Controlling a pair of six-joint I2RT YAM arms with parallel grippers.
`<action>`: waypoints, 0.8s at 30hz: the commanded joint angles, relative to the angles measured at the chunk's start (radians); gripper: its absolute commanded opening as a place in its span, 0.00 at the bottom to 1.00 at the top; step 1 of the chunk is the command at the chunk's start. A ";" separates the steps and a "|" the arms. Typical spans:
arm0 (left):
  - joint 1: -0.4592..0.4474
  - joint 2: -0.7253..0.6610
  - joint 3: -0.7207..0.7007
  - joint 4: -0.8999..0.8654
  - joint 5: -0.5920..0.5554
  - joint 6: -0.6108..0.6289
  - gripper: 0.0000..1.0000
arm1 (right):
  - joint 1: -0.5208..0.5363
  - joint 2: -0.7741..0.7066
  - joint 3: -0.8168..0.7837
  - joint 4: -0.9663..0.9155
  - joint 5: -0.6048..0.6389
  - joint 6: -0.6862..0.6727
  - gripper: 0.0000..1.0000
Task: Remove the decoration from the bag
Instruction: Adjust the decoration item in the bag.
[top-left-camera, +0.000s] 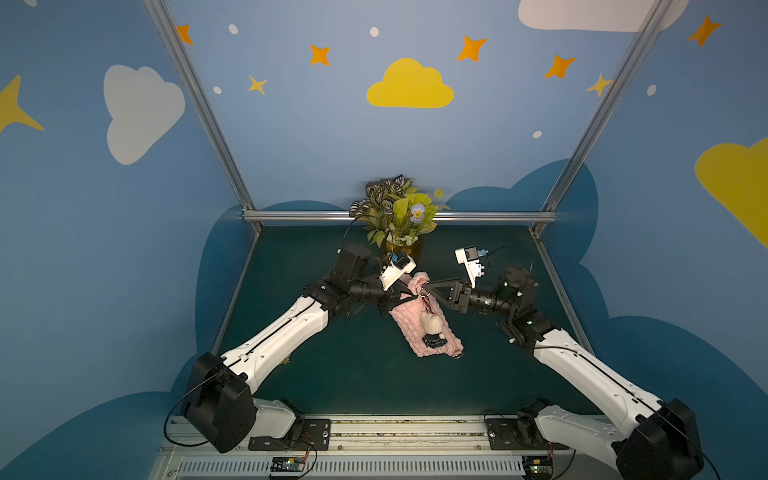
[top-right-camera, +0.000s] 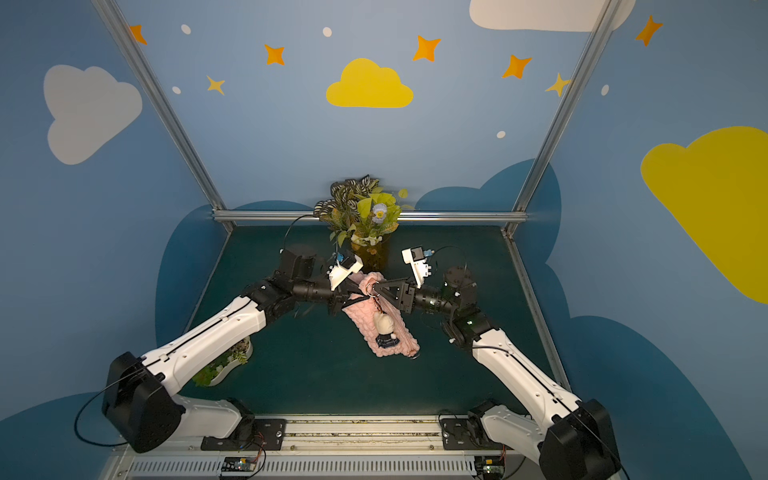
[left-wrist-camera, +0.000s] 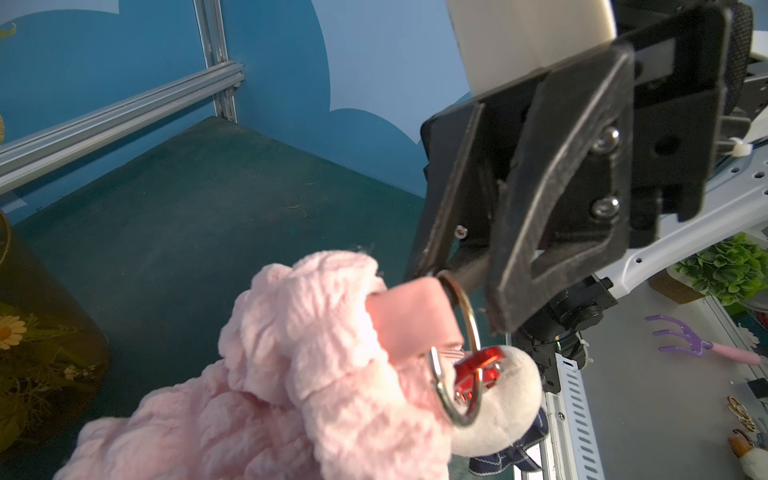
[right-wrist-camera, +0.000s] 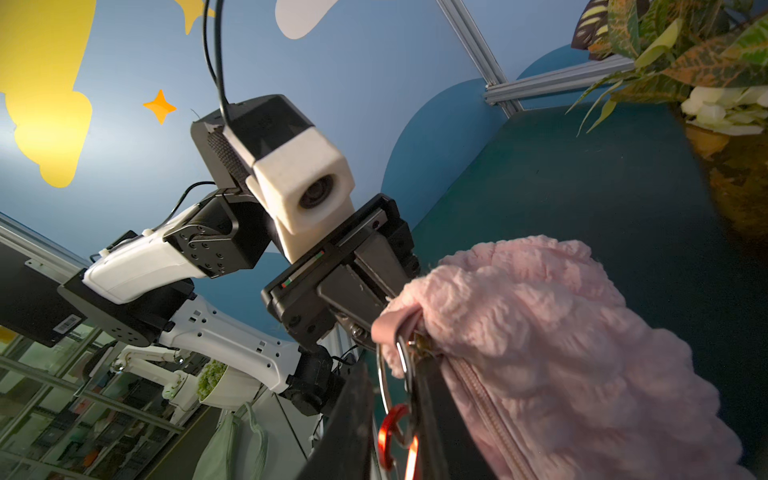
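Left gripper (right-wrist-camera: 376, 280) clamps bag (top-left-camera: 409, 328), right gripper (left-wrist-camera: 457, 299) at ring (left-wrist-camera: 453, 282)

Left jaws are squeezed tight on the pink bag's raised end; right jaws stand narrowly apart astride the metal ring, grip unclear. The decoration (top-left-camera: 431, 324) lies on the bag, just nearer me. Dark green tabletop (top-left-camera: 332, 374), starry blue wall (top-left-camera: 291, 124) beyond.

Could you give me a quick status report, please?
Left gripper shut on bag. Right gripper straddles metal ring, grip unclear. Decoration still attached. Nothing blocking.
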 joint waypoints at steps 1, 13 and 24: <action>0.010 -0.005 0.041 0.079 0.035 -0.003 0.02 | 0.005 -0.010 0.009 0.029 -0.012 -0.007 0.11; 0.015 -0.020 0.018 0.083 -0.099 -0.026 0.17 | -0.015 0.024 0.042 -0.012 0.005 -0.041 0.00; 0.051 -0.158 -0.063 0.091 -0.260 -0.116 0.68 | -0.039 0.083 0.046 0.028 -0.009 -0.038 0.00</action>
